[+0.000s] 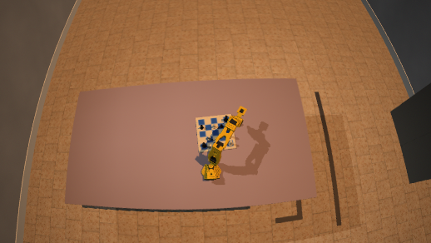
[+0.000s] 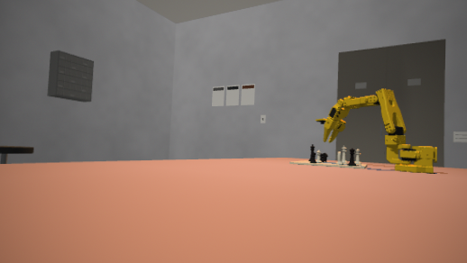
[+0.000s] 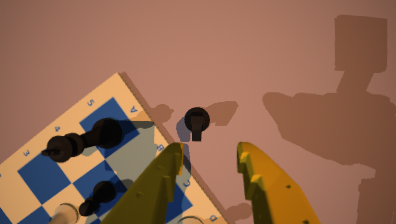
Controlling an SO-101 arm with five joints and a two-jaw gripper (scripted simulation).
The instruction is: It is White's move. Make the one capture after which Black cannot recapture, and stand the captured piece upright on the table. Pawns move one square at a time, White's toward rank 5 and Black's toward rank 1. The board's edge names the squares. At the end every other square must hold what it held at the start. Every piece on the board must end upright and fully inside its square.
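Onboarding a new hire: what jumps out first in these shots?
The yellow arm reaching over the small chessboard near the table's middle. Then the lone black knight standing on the table just off the board's edge, with the fingers raised above it, holding nothing.

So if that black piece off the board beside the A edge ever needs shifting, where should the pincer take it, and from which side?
The black piece stands upright on the table just off the board, seen almost end-on from the wrist. Probably best to come straight down and close around its narrow upper part. The pincer hangs above, holding nothing.
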